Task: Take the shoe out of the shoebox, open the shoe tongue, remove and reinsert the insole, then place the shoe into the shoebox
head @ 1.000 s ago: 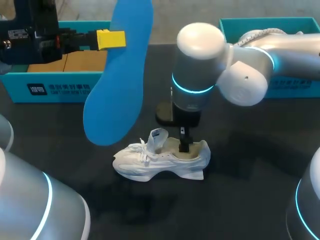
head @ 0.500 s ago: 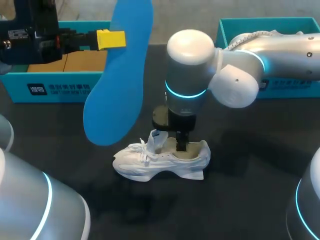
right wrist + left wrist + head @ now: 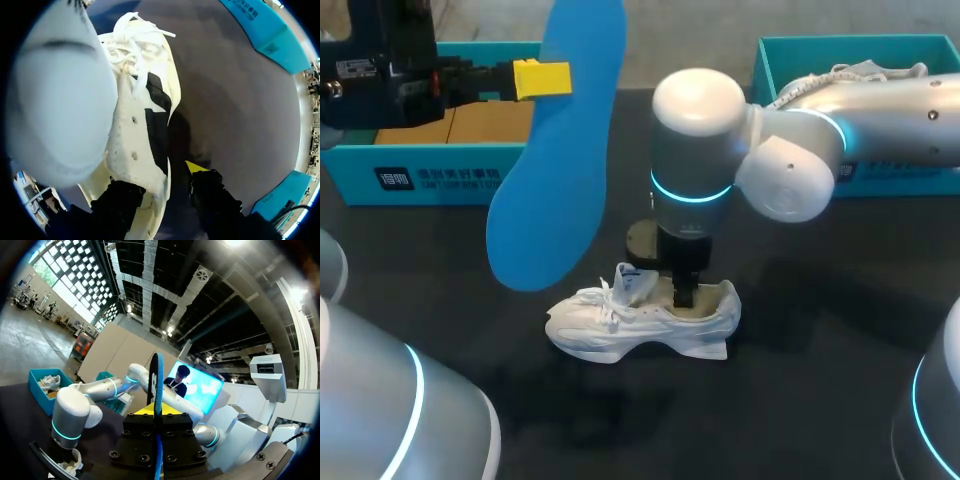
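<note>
The dark desk [image 3: 800,330] carries two teal shoeboxes at its far edge: the left shoebox [image 3: 440,180] shows only brown card inside, the right shoebox [image 3: 920,45] holds a second shoe [image 3: 50,381]. The blue insole [image 3: 555,160] hangs high, clamped in the left tool [image 3: 548,78]. The white shoe [image 3: 640,322] stands on its sole mid-desk; the right tool [image 3: 685,290] is parted, one finger in its mouth. Reinsertion is in hand, I judge; next the insole's toe must aim into that opening.

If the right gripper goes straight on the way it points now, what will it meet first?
Most likely the white shoe: the right gripper straddles its side wall, with one finger inside the opening, which should reach the inner floor. The outer finger would meet the table. Depth is unclear.
</note>
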Robot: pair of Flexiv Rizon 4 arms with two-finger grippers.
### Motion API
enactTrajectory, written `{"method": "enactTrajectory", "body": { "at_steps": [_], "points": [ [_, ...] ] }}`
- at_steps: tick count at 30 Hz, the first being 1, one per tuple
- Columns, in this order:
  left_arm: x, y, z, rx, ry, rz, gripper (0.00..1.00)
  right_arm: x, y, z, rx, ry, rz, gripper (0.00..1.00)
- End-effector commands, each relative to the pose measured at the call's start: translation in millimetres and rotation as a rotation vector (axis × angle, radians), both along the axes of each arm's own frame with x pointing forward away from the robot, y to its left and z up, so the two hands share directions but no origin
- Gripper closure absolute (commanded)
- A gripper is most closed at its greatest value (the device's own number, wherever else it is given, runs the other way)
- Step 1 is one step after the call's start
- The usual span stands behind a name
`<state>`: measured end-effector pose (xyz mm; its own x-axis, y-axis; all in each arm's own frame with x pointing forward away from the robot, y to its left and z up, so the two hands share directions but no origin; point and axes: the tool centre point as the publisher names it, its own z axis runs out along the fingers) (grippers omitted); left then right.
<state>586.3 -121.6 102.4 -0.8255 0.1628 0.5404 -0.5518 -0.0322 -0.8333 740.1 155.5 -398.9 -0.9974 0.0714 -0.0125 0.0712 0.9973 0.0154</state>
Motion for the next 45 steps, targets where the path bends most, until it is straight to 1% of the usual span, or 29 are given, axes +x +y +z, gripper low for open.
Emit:
{"method": "enactTrajectory", "body": {
  "at_steps": [1, 5, 10, 12, 14, 18, 21, 22, 23, 24, 30, 37, 45],
  "points": [
    [0.5, -0.1, 0.4, 0.003, -0.001, -0.002, 1.00, -0.7, -0.8, -2.0, 0.005, -0.012, -0.012, 0.68],
    [0.5, -0.1, 0.4, 0.003, -0.001, -0.002, 1.00, 0.8, -2.2, 1.2, 0.009, -0.029, -0.024, 0.67],
    [0.5, -0.1, 0.4, 0.003, -0.001, -0.002, 1.00, 4.4, -4.0, 6.8, 0.011, -0.055, -0.037, 0.63],
    [0.5, -0.1, 0.4, 0.003, -0.001, -0.002, 1.00, 5.5, -4.9, 7.6, 0.007, -0.063, -0.044, 0.55],
    [0.5, -0.1, 0.4, 0.003, -0.001, -0.002, 1.00, 6.1, -5.9, 7.0, 0.006, -0.063, -0.046, 0.50],
    [0.5, -0.1, 0.4, 0.003, -0.001, -0.002, 1.00, 5.9, -6.8, 3.8, 0.002, -0.060, -0.048, 0.52],
    [0.5, -0.1, 0.4, 0.003, -0.001, -0.002, 1.00, 6.8, -7.3, 2.6, 0.006, -0.063, -0.053, 0.59],
    [0.5, -0.1, 0.4, 0.003, -0.001, -0.002, 1.00, 7.5, -7.2, 2.0, 0.006, -0.064, -0.053, 0.65],
    [0.5, -0.1, 0.4, 0.003, -0.001, -0.002, 1.00, 7.7, -7.1, 1.7, 0.005, -0.064, -0.051, 0.81],
    [0.5, -0.1, 0.4, 0.003, -0.001, -0.002, 1.00, 8.0, -6.7, 1.3, 0.004, -0.064, -0.047, 1.00],
    [0.5, -0.1, 0.4, 0.003, -0.001, -0.002, 1.00, 8.4, -7.1, 3.6, 0.006, -0.078, -0.046, 1.00],
    [0.5, -0.1, 0.4, 0.003, -0.001, -0.002, 1.00, 6.7, -10.6, 15.7, 0.010, -0.098, -0.054, 1.00],
    [0.5, -0.1, 0.4, 0.003, -0.001, -0.002, 1.00, 2.6, -19.1, 32.0, -0.006, -0.095, -0.128, 1.00]
  ]
}}
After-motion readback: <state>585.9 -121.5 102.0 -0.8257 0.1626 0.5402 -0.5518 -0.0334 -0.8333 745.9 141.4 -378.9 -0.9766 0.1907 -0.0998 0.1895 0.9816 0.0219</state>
